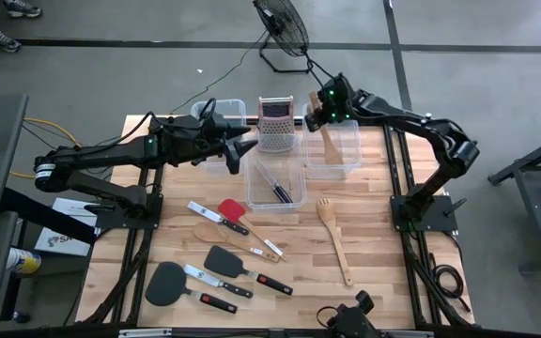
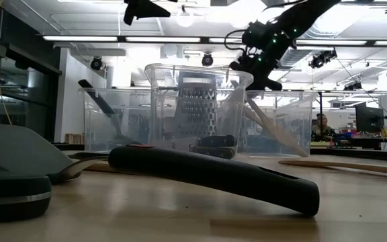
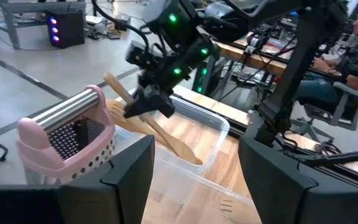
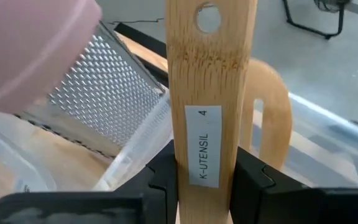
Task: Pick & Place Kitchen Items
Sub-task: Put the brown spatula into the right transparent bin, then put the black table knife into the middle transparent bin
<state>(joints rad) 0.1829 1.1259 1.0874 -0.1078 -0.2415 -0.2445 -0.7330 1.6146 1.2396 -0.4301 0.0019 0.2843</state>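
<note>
The right pincer (image 1: 325, 115) hangs over the clear bin (image 1: 334, 150) at the bench's far edge, toward its right side, clamped on the handle of a pale wooden utensil (image 4: 211, 93). In the right wrist view the two dark fingers (image 4: 166, 177) press the handle's flat sides beside a white label, and a hanging hole shows at the handle's end. The utensil slants down into the bin, where a second wooden piece (image 4: 267, 109) lies behind it.

The left pincer (image 1: 242, 148) hovers near the far edge left of the steel box grater (image 1: 274, 125), its fingers (image 3: 129, 177) spread wide apart with nothing between them. It is above the left rim of the middle bin (image 1: 275, 180), which holds black-handled knives (image 1: 278, 191). The grater, with its pink handle, stands between the two pincers. A third bin (image 1: 216, 115) sits at the far edge under the left arm.

On the open bench (image 1: 383, 244) toward the near edge lie a red spatula (image 1: 234, 214), a knife (image 1: 205, 211), a wooden spoon (image 1: 228, 237), two black spatulas (image 1: 225, 262) (image 1: 169, 282), and another knife (image 1: 209, 281). A wooden fork (image 1: 333, 237) lies alone toward the right side.
</note>
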